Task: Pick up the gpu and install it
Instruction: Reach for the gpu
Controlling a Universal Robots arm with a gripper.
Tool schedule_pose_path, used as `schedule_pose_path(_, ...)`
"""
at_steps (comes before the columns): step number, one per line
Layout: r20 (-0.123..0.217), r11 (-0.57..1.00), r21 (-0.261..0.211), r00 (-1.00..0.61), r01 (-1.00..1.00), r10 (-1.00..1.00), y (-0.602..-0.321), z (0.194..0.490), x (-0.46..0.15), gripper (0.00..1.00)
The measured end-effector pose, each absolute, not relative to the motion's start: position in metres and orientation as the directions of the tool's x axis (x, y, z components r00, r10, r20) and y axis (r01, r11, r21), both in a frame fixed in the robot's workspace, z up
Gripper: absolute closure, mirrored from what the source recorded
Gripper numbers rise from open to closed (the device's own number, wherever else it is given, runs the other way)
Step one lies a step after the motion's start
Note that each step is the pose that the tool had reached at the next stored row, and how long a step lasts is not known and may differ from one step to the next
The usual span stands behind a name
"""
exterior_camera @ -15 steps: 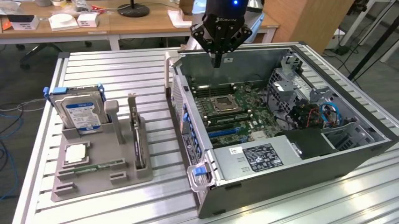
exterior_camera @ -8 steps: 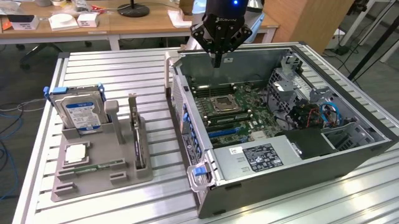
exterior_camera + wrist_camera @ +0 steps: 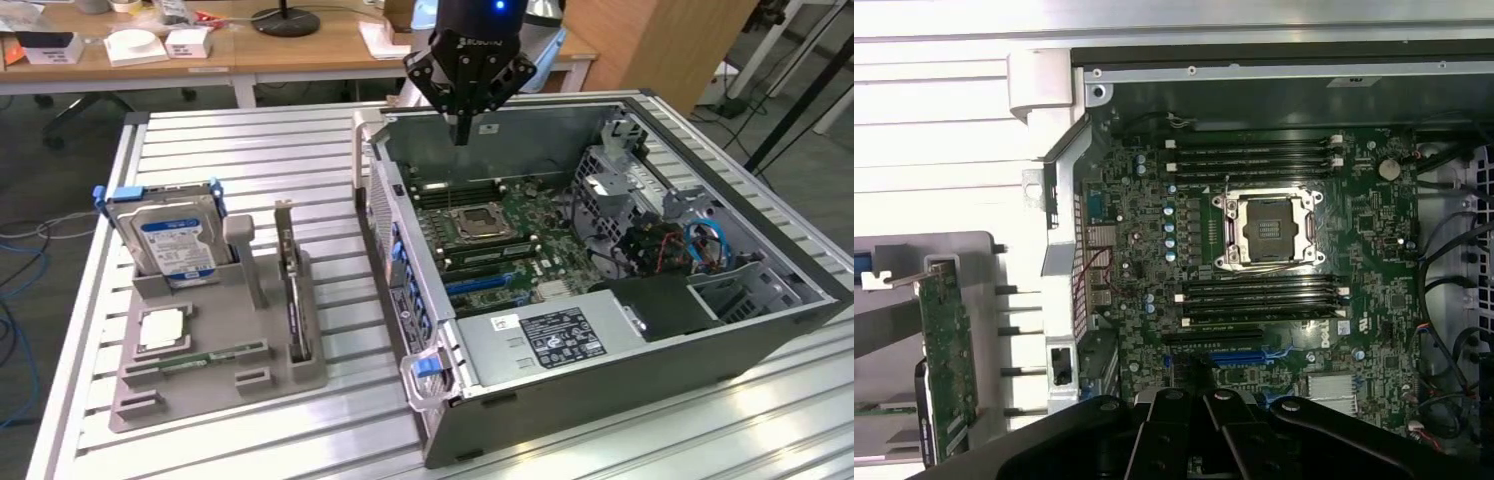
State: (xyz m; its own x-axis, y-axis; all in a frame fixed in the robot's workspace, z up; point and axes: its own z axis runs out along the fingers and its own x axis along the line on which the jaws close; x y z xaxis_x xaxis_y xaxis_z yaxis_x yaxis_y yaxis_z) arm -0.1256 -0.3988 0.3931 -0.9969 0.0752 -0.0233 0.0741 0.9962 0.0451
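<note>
Empty claw hung pinched shut over open PC case, above mobo. Well off from claw, lower & toward exterior view's left, gpu stood on edge in gray holder. Its long axis ran far-to-near, w/ bracket end farthest away.

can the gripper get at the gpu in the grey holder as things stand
Probably yes: the gpu stands on edge in the grey holder with its top edge bare, apart from the hard drive. The gripper hangs shut above the open computer case.
</note>
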Motion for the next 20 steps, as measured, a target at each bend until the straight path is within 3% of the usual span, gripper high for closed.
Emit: schedule_pose_path(20,-0.023,0.996,0.045,-0.997,0.074,0.075,-0.3989,0.3928,-0.1352,0.89)
